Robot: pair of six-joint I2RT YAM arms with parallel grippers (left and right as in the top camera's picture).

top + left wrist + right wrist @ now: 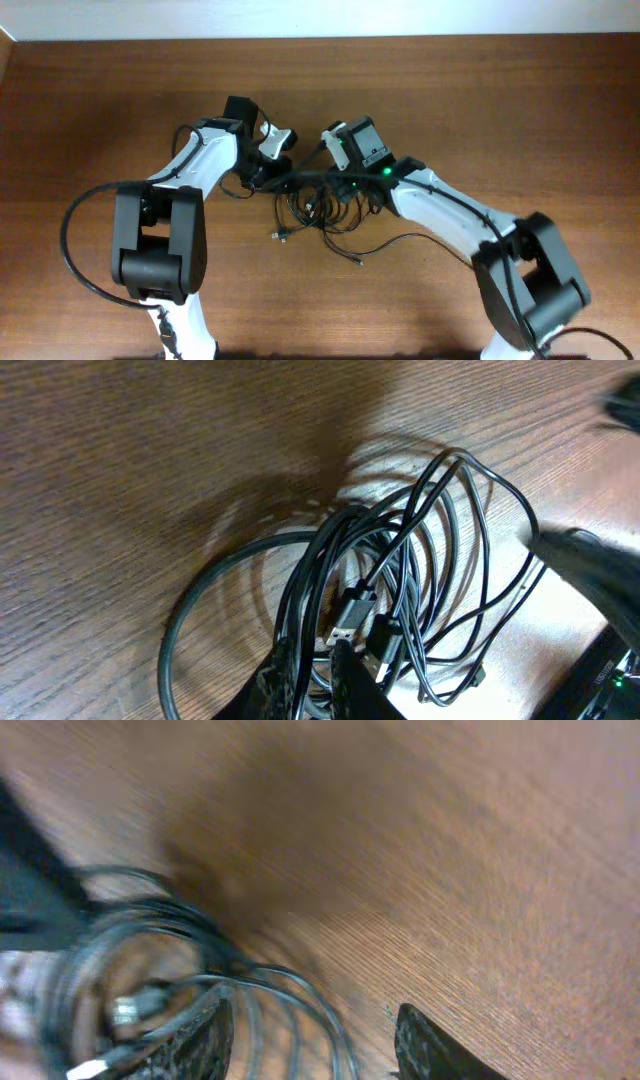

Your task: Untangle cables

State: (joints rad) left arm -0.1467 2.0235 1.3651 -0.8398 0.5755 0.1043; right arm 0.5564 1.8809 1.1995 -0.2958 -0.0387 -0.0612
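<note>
The cables (318, 208) lie as a tangle of thin black loops at the table's middle, between both arms, with loose plug ends trailing toward the front. In the left wrist view the cables (400, 570) fan out in loops with silvery plug tips near the fingers. My left gripper (312, 678) is shut on a few strands of the bundle, at its left edge in the overhead view (268, 175). My right gripper (315, 1040) is open, its fingers (205, 1038) wide apart over blurred cable loops (290, 1010), gripping nothing. From overhead the right gripper (338, 185) hovers at the bundle's top.
The wooden table (520, 110) stretches bare around the tangle. A thicker grey cord loop (185, 625) lies left of the left fingers. The right arm (600, 575) looms dark at the right of the left wrist view. A thick black base cable (70, 240) arcs at the left.
</note>
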